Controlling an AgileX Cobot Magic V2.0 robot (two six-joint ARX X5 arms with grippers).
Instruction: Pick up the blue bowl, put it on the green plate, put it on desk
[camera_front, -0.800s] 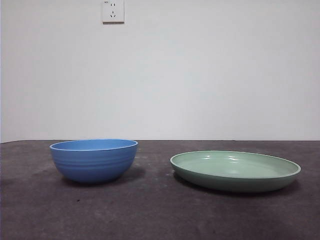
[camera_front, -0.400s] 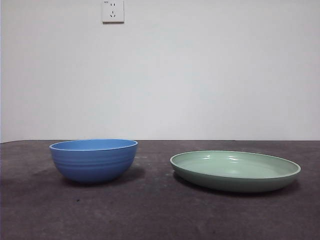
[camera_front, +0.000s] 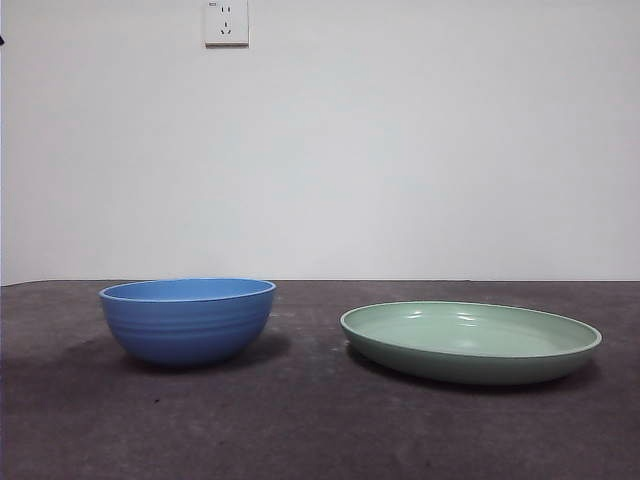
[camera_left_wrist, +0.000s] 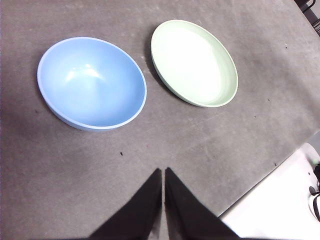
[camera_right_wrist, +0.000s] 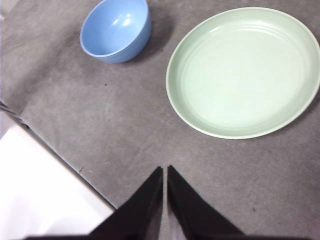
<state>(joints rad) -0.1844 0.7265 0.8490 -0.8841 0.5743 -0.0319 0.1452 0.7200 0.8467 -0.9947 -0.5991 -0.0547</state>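
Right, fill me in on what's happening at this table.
Nothing is being handled yet. The blue bowl sits empty on the desk, apart from the green plate beside it, which is also empty. The left gripper and the right gripper both hang above the desk with fingers shut and nothing held. The bowl has not yet been picked up.

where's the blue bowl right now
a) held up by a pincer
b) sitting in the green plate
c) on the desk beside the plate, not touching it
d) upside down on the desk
c: the blue bowl stands upright on the desk with a bare gap between it and the green plate, and neither pincer is near it.
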